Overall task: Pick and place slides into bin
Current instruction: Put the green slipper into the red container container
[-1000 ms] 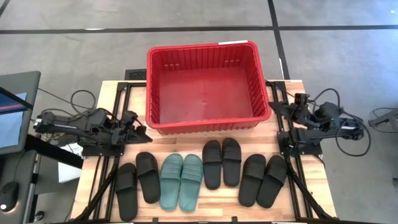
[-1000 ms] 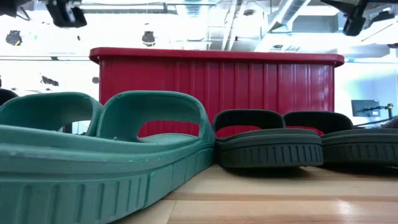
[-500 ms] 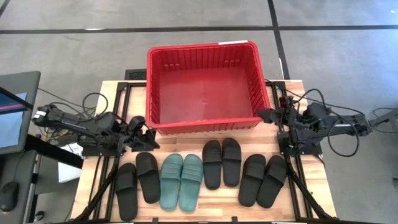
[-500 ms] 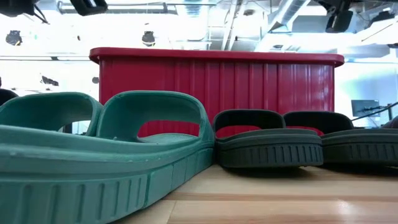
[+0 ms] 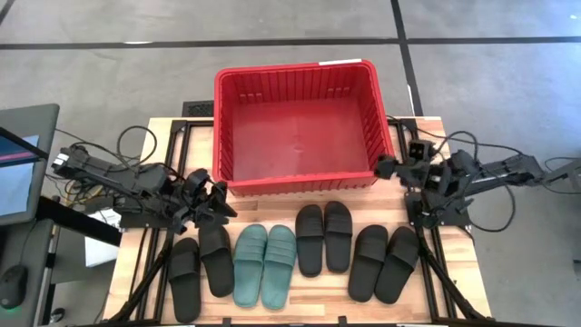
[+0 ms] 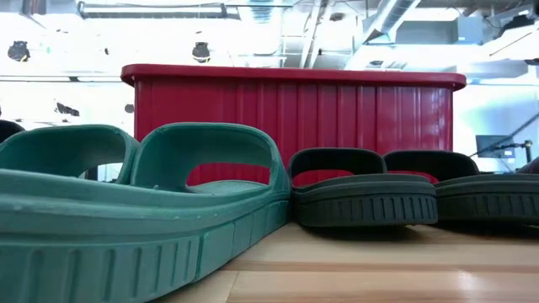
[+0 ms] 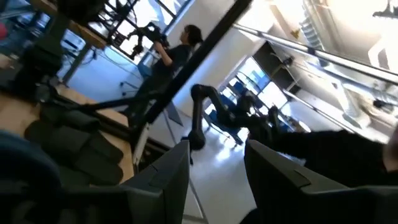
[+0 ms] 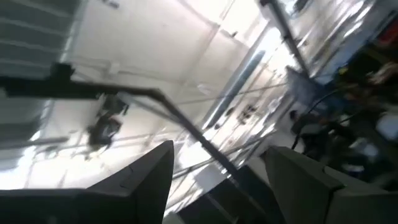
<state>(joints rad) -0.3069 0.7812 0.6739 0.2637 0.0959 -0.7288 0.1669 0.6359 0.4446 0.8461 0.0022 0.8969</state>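
Several slides lie soles down in a row along the near half of the wooden table: a black pair (image 5: 201, 265) at the left, a dull green pair (image 5: 264, 265), and two more black pairs (image 5: 324, 238) (image 5: 385, 263). The red bin (image 5: 304, 127) stands behind them at the table's far middle. In the low view the green pair (image 6: 126, 194) and a black pair (image 6: 362, 189) stand before the bin (image 6: 295, 118). My left gripper (image 5: 221, 202) (image 7: 217, 168) hovers open just beyond the leftmost black pair. My right gripper (image 5: 386, 168) (image 8: 217, 174) hangs open beside the bin's near right corner.
Black metal frame rails (image 5: 172, 163) and cables run along both table sides under the arms. A monitor (image 5: 18, 163) stands off the table's left. In the left wrist view a person (image 7: 180, 50) shows far off in the room. Bare wood (image 5: 300, 304) lies near the front edge.
My left gripper has moved toward the table's right and near edge, rolling, toward the leftmost black pair. My right gripper has shifted toward the bin's near right corner and tipped upward. Both have risen out of the low view's top. The slides and bin have kept still.
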